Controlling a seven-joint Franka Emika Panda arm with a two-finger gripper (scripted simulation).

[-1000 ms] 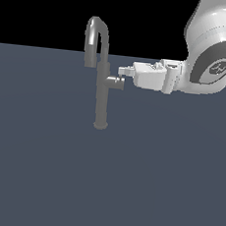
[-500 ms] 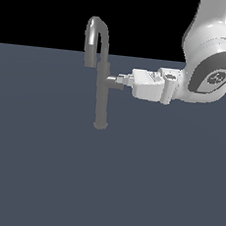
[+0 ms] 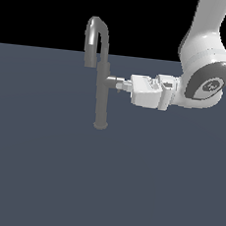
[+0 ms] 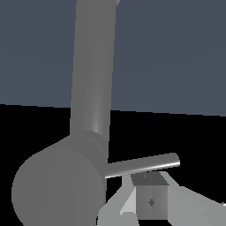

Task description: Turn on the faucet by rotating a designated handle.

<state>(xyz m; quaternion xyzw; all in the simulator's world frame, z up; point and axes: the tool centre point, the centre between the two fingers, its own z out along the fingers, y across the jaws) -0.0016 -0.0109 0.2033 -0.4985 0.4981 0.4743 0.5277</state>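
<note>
The faucet [image 3: 103, 96] stands upright on a round base, its arched spout [image 3: 97, 27] curving toward the exterior view's left. A stubby cylinder juts from the column toward the exterior view's right and carries the handle [image 3: 115, 80]. My gripper [image 3: 121, 85] reaches in horizontally from that side, its tips touching the stub's end. In the wrist view the thin handle rod [image 4: 142, 165] sticks out from the big cylinder [image 4: 57, 190], and my fingertips [image 4: 151, 182] sit pressed together just under the rod, holding nothing. The faucet column [image 4: 93, 66] rises behind.
A flat dark grey-blue floor [image 3: 54, 178] spreads all around the faucet. My white arm [image 3: 202, 80] comes down at the exterior view's right.
My gripper has dropped lower. The handle rod, seen sticking up beside the stub a second ago, no longer shows there in the exterior view.
</note>
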